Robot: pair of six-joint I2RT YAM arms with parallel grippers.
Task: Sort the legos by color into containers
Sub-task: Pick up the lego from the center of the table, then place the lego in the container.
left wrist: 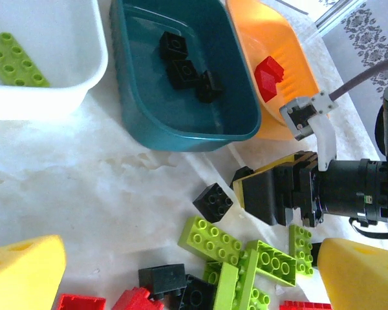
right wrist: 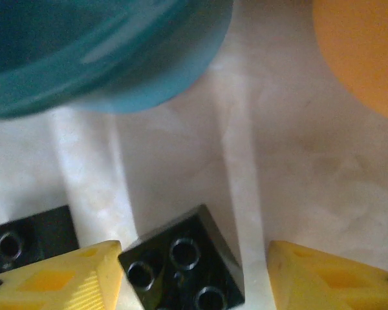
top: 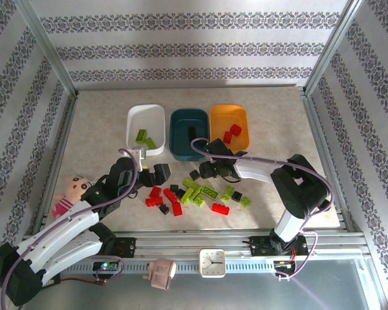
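The right fingers (right wrist: 58,278) stand parted on either side of a black brick (right wrist: 181,265) that lies studs-up on the tabletop (right wrist: 291,161). In the right wrist view the pad on the left touches the brick's corner and the other pad stands off from it, so the brick is not clamped. A second black brick (right wrist: 26,242) lies just beside that left pad. Past the tips, blurred, are a corner of the teal tub (right wrist: 116,58) and an edge of the orange tub (right wrist: 368,51).

The left fingers (left wrist: 26,271) are released, spread wide and grasping nothing. They hang over the loose legos (left wrist: 210,239), a heap of lime green, black and red pieces on the tabletop between the 2 arms, on the near side of the tubs.

The 3 tubs sit in a row. The white tub (top: 152,119), on the left, holds 2 lime green pieces (top: 142,135). The teal tub, in the middle, holds 3 black bricks (left wrist: 184,72). The orange tub, on the right, holds red bricks (top: 231,132).
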